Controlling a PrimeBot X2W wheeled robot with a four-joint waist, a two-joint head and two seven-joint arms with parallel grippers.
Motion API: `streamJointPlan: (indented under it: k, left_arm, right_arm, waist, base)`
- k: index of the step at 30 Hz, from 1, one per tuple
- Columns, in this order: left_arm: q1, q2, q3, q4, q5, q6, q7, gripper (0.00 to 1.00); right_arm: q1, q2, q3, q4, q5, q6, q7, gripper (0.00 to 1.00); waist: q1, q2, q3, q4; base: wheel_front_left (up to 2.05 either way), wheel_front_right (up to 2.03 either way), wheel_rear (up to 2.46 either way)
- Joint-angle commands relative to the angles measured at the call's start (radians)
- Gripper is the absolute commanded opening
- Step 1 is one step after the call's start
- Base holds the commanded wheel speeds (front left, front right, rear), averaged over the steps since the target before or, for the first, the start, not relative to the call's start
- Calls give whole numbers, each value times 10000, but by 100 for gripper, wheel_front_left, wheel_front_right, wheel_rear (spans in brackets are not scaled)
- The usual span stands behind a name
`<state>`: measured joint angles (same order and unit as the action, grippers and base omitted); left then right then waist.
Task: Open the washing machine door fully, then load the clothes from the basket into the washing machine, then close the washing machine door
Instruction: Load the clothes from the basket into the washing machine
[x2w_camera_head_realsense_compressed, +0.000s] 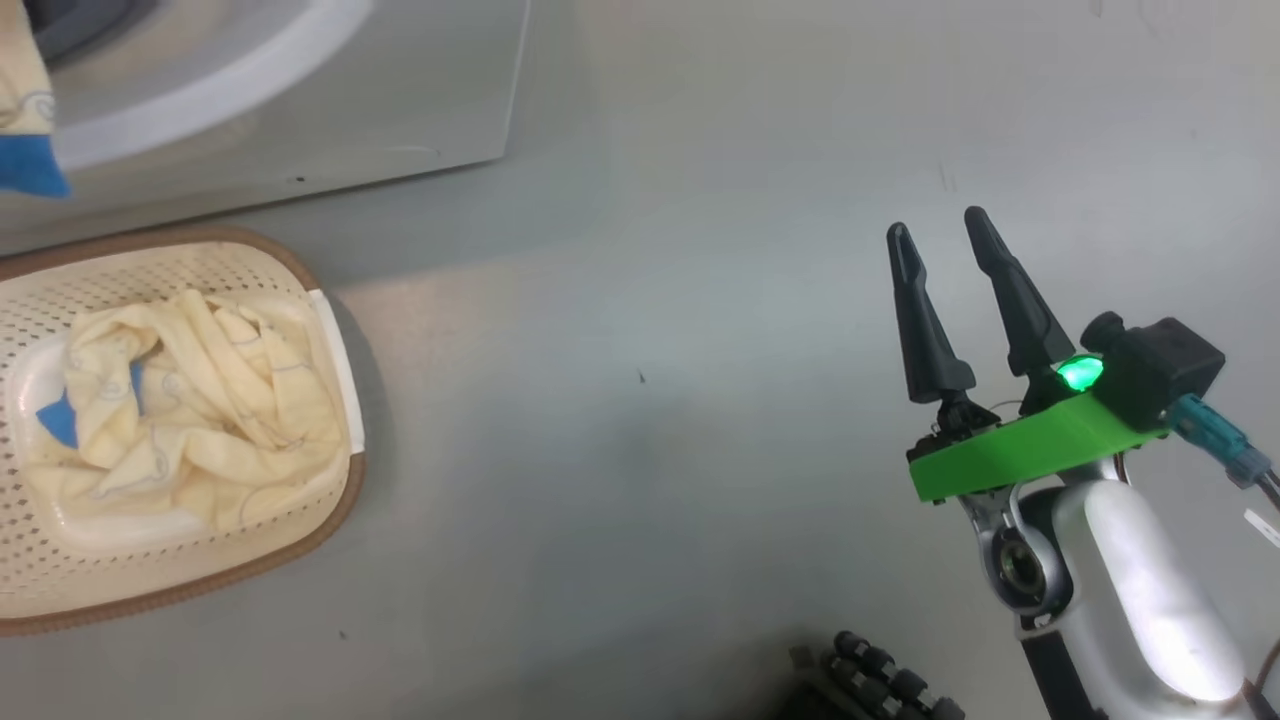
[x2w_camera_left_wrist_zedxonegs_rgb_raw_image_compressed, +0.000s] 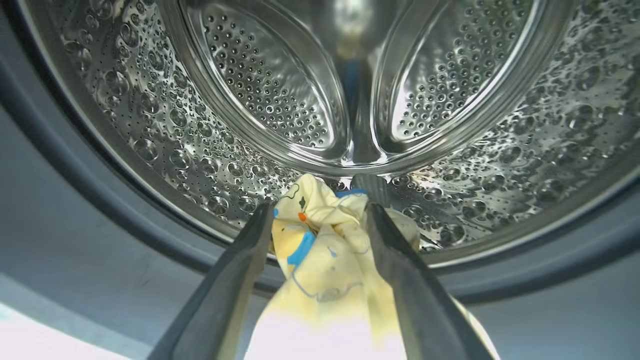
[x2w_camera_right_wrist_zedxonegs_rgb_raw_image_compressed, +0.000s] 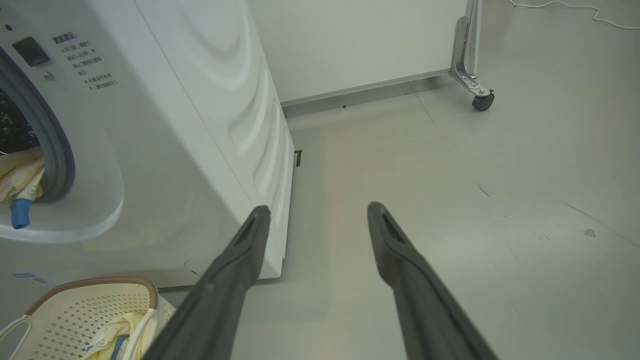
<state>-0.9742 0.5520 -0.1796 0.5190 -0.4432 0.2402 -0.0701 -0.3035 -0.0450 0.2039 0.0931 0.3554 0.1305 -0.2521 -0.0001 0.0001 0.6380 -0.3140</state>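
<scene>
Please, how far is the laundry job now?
Done: the door must be open, since the drum lies uncovered. In hand: one garment lies at the drum's mouth between the fingers of the open left gripper, partly hanging out. Left: the clothes in the basket, then closing the door. The right gripper hovers open above the floor.

The basket (x2w_camera_head_realsense_compressed: 120, 275) runs off the head view's left edge, and in the left wrist view the cream-yellow garment (x2w_camera_left_wrist_zedxonegs_rgb_raw_image_compressed: 325, 260) glares white low down, print lost.

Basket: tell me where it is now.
In the head view the basket sits on the floor at the left, just in front of the washing machine, with clothes inside it.
</scene>
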Motion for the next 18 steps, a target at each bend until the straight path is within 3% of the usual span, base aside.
streamJointPlan:
  k: [1,6,13,18]
  left_arm:
    - [298,368,265,-404,20,196,-269,100]
    - [2140,-319,141,-1119,92,730,-1287,100]
    - [4794,-1348,-171,-2678,308,1518,-1795,100]
    - [6365,-1756,-372,-3443,359,1724,-1869,100]
  right_arm:
    - [289,-52,67,-219,-88,2,-97,100]
    - [644,-52,-175,-196,-387,2,-34,100]
    - [1261,-52,-483,-563,-826,2,445,100]
    - [1733,-52,-694,-827,-1108,2,837,100]
  waist:
    - [1,-1,-489,266]
    - [1,-1,-1363,553]
    - [1,-1,-2531,974]
    - [1,-1,-3338,1279]
  base:
    - [0,0,0]
    - [0,0,0]
    - [0,0,0]
    - [0,0,0]
